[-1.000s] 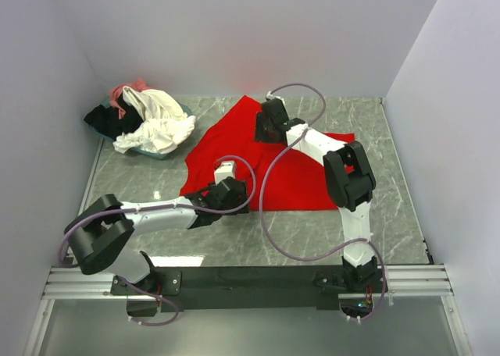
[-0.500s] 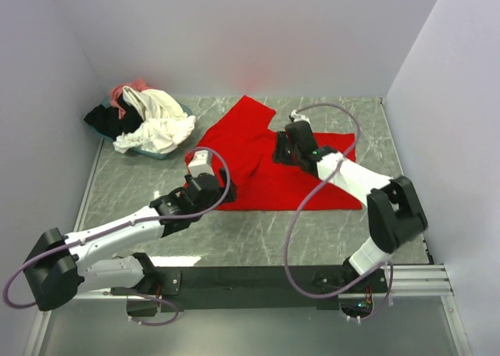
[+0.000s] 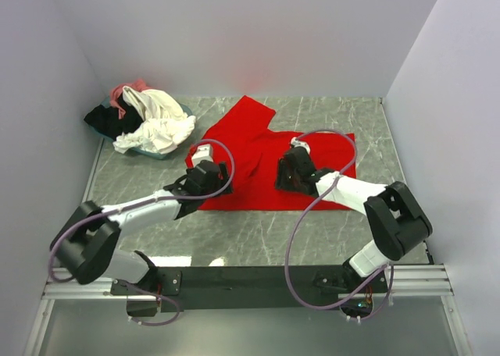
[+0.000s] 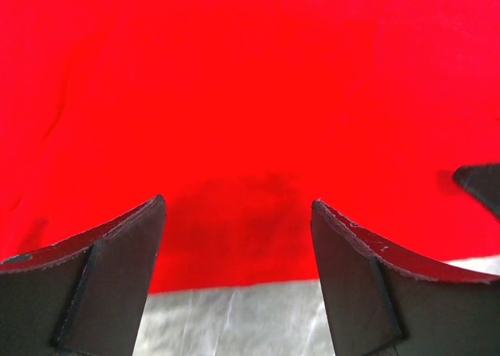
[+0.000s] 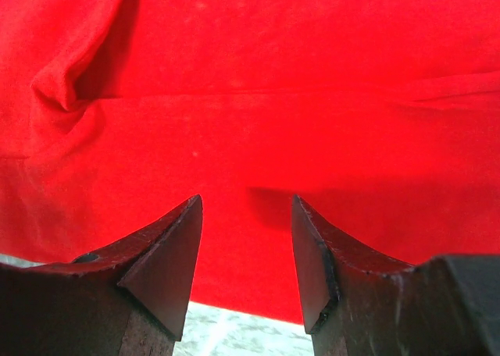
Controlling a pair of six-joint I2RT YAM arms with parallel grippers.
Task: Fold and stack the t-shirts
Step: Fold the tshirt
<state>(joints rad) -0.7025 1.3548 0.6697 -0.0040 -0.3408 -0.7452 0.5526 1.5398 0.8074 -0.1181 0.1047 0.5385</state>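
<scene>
The bright red t-shirt (image 3: 254, 141) lies spread on the grey marble table, its near hem facing the arms. My left gripper (image 3: 207, 176) is open and low over the shirt's near left part. In the left wrist view its open jaws (image 4: 237, 201) straddle red cloth (image 4: 234, 98) just past the hem, holding nothing. My right gripper (image 3: 289, 175) is open over the shirt's near middle. Its fingers (image 5: 245, 198) hover over red cloth (image 5: 273, 137) and grip nothing. The cream-white shirt (image 3: 160, 122), black shirt (image 3: 101, 120) and pink shirt (image 3: 129, 89) lie heaped at the back left.
The heap rests in a teal-rimmed tray (image 3: 156, 152) in the back left corner. White walls close in the table at left, back and right. Bare marble (image 4: 234, 317) shows in front of the hem, also in the right wrist view (image 5: 226, 329). Cables loop above both arms.
The right gripper has drawn back from the shirt's far part toward the near hem. The left gripper has shifted left and slightly forward onto the shirt's near left part.
</scene>
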